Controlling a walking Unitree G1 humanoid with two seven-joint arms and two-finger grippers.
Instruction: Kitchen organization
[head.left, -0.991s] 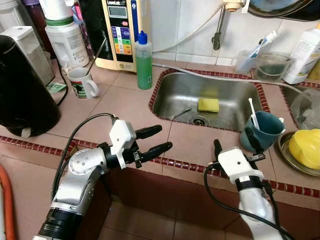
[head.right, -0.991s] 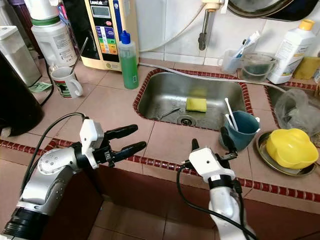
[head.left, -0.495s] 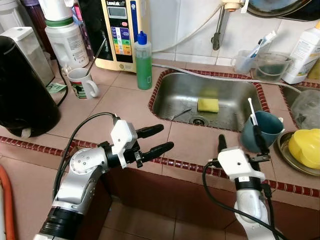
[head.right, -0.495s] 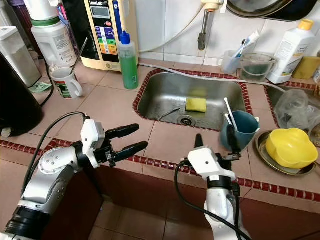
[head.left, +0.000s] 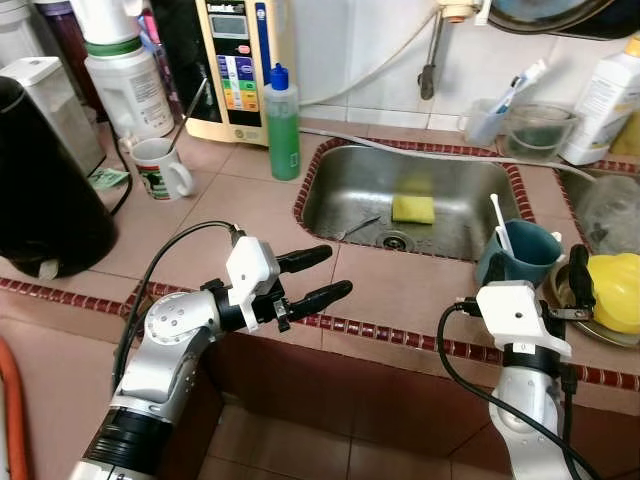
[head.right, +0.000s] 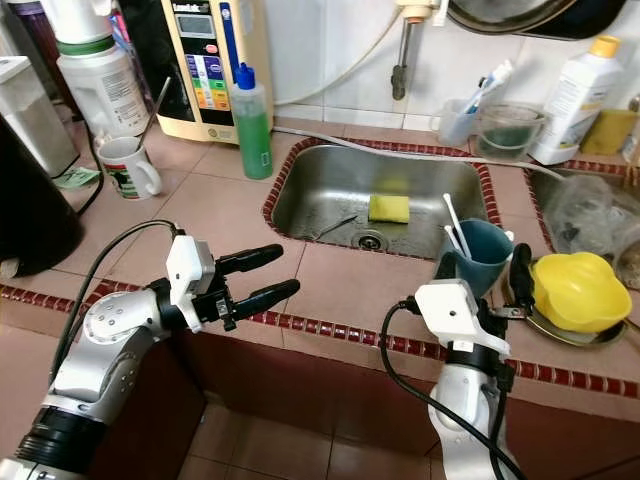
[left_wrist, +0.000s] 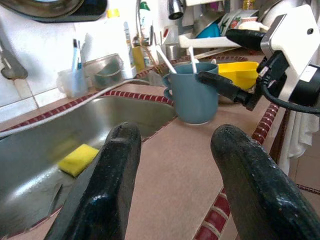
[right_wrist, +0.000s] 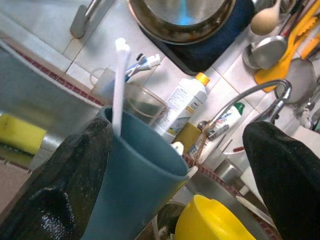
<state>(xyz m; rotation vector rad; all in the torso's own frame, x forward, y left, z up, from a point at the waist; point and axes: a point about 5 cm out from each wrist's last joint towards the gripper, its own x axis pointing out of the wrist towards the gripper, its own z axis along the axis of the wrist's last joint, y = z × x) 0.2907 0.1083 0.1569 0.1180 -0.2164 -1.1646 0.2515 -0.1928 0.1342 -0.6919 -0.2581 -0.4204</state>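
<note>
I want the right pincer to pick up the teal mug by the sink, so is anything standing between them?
Nothing visible does. The right pincer sits open beside the teal ceramic mug, which holds white plastic utensils. One finger is at the mug's wall, the other toward the yellow plastic bowl close on the far side.

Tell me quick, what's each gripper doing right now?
Left gripper: open, holding nothing, over the counter edge.
Right gripper: open, beside the blue cup, not gripping it.

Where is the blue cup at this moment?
The blue cup stands on the tiled counter, right of the sink, beside the yellow bowl, near the right gripper.
</note>
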